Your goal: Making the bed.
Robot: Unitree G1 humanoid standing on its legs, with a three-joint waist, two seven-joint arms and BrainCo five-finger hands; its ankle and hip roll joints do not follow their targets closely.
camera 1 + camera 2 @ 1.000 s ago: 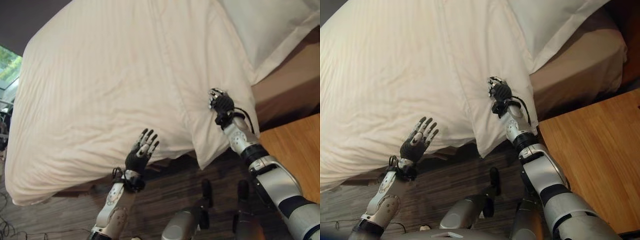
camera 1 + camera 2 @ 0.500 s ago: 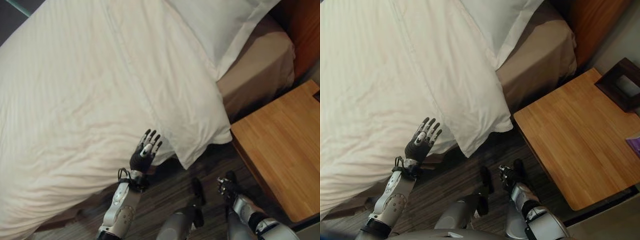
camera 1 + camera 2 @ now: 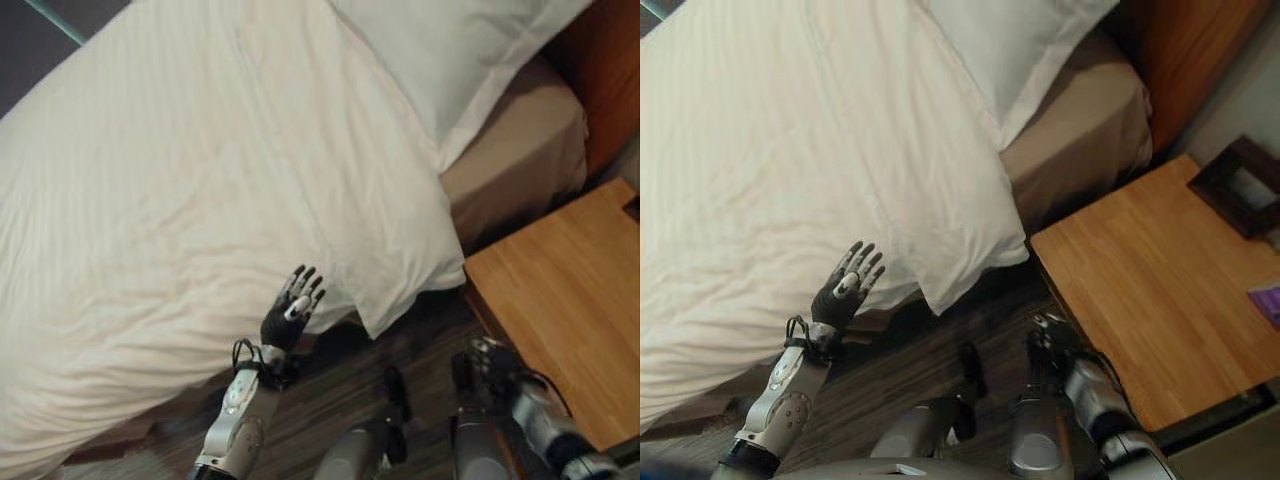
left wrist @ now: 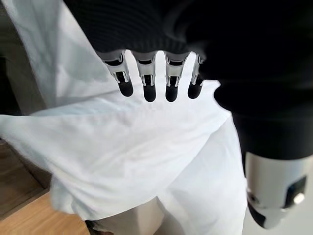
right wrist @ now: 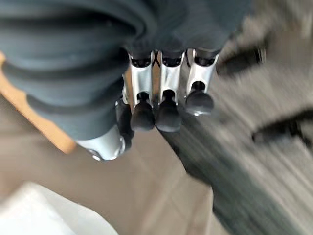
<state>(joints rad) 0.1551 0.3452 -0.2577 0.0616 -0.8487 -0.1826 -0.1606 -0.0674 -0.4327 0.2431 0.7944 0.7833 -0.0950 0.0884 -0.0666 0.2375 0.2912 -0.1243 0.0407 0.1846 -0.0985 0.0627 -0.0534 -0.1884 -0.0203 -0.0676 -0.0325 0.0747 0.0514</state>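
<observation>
1. Duvet (image 3: 200,190) first: big white striped thing spread over most of the bed, with one corner flap hanging off the near edge toward the dark wood floor (image 3: 900,370). One white pillow sits up at the head end, and a bit of tan sheet (image 3: 520,150) is showing beside it.
2. Our left hand (image 3: 290,312) is up just in front of the near edge of the duvet, fingers straight and spread, holding nothing. From its wrist camera the cloth lies right past the fingertips (image 4: 149,93).
3. Our right hand (image 3: 1052,345) is down low by the wooden nightstand (image 3: 1160,290), well away from the bedding. Fingers look curled in toward the palm in the wrist view, nothing in them.
4. How it'll handle, our guess: soft, floppy, light per handful but bulky overall. It'll drape and drag rather than slide as one piece, and the smooth cotton can slip out of a loose pinch.
5. Where to grab, we reckon: the hanging corner and the hem along the near edge. Bunch a fold of cloth well into the hand, not just at the fingertips, and use both hands spaced apart so it pulls flat and doesn't wrinkle.
</observation>
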